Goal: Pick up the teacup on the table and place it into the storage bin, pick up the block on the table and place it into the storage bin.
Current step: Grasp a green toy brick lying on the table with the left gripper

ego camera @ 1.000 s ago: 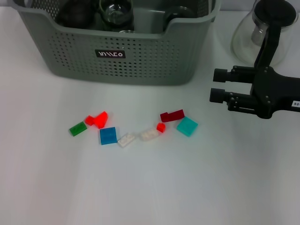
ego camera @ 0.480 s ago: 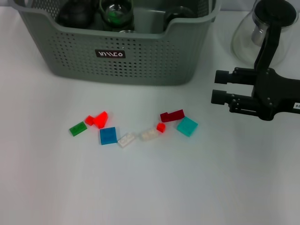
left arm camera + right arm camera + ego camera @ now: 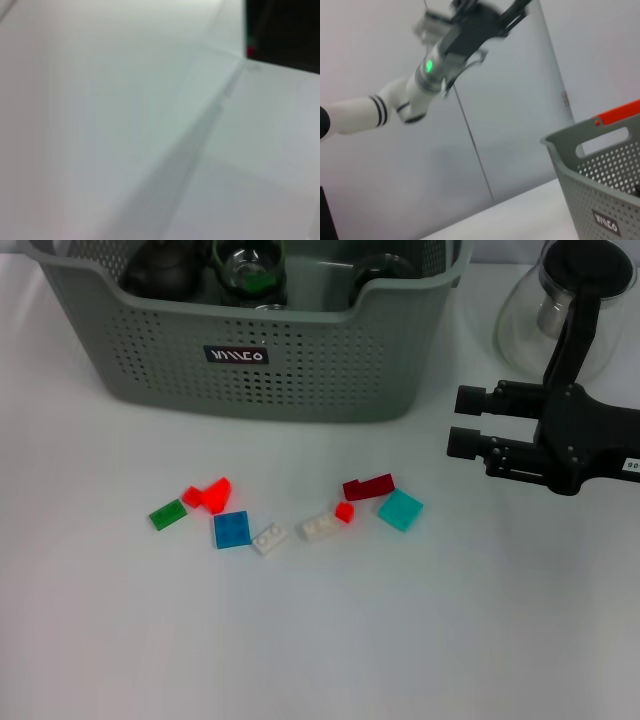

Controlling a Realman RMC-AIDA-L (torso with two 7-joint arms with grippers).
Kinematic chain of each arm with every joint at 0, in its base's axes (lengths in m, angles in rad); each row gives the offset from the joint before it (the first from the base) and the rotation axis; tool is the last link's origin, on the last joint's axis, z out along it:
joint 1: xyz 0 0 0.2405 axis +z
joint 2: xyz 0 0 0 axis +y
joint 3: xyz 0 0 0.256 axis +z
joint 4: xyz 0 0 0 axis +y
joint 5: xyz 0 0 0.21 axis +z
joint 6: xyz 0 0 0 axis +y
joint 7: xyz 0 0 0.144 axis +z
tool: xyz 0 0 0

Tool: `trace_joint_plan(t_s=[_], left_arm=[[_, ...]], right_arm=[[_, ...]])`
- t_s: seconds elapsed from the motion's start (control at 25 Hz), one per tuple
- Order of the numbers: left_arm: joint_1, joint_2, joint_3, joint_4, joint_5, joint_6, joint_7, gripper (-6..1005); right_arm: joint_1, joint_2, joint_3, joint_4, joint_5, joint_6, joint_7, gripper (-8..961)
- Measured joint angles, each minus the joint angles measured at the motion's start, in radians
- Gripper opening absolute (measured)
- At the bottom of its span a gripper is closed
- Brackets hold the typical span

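Only the head view shows the right end effector (image 3: 462, 423) spread beside the storage bin (image 3: 300, 370)

A white table (image 3: 420, 640) stands before pale grey walls (image 3: 510, 140).

A: Non-task stuff? Glass teapot (image 3: 525, 325), far right corner of the white worktop (image 3: 400, 640).

B: Upright?

A: Yes, clear rounded body, black lid and black handle, metal part showing through the glass. Partly cut off by the frame edge.

B: Anything else?

A: Right wrist view: pale wall panels (image 3: 510, 125) with a thin dark seam, plus an orange-red bar (image 3: 620, 113), can't tell what it is. Left wrist view: blurred pale surface and a dark shape (image 3: 285, 30), unidentifiable.
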Motion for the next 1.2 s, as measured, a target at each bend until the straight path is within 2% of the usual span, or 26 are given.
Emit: trace_joint_plan(t_s=[0.08, 0.16, 0.36, 0.48, 0.52, 0.56, 0.72, 0.84, 0.96, 1.12, 1.2], left_arm=[[0.015, 0.029, 0.001, -0.068, 0.044, 0.061, 0.071, 673], [0.038, 0.034, 0.002, -0.065, 0.146, 0.080, 0.132, 673], [0.096, -0.007, 0.036, 0.063, 0.425, 0.155, 0.299, 673], [0.110, -0.033, 0.065, 0.134, 0.565, 0.156, 0.319, 672], [0.110, -0.033, 0.065, 0.134, 0.565, 0.156, 0.319, 672], [0.103, -0.052, 0.096, 0.182, 0.698, 0.153, 0.311, 672], [0.079, -0.081, 0.120, 0.244, 0.848, 0.155, 0.270, 672], [0.057, -0.116, 0.164, 0.341, 0.973, 0.154, 0.204, 671], [0.041, -0.159, 0.211, 0.454, 1.076, 0.153, 0.146, 671], [0.026, -0.235, 0.293, 0.608, 1.226, 0.134, 0.067, 671], [0.026, -0.255, 0.362, 0.637, 1.288, 0.101, 0.001, 670]], right_arm=[[0.000, 0.000, 0.007, 0.000, 0.000, -0.001, -0.001, 614], [0.001, 0.001, 0.009, 0.000, 0.000, -0.002, -0.001, 614], [0.001, 0.001, 0.014, 0.000, 0.000, 0.001, -0.001, 614], [0.002, 0.002, 0.015, 0.000, -0.001, 0.005, -0.001, 614], [0.002, 0.002, 0.015, 0.000, -0.002, 0.005, -0.001, 614], [0.002, 0.002, 0.015, 0.000, -0.004, 0.005, -0.001, 614], [0.000, 0.002, 0.013, 0.000, -0.007, 0.005, -0.001, 614], [-0.005, 0.000, 0.016, 0.000, -0.007, 0.004, -0.001, 613], [-0.005, 0.000, 0.016, 0.000, -0.007, 0.004, -0.001, 613], [-0.004, 0.002, 0.016, 0.000, -0.007, 0.005, -0.001, 613], [-0.003, 0.002, 0.016, 0.000, -0.007, 0.005, -0.001, 613]])
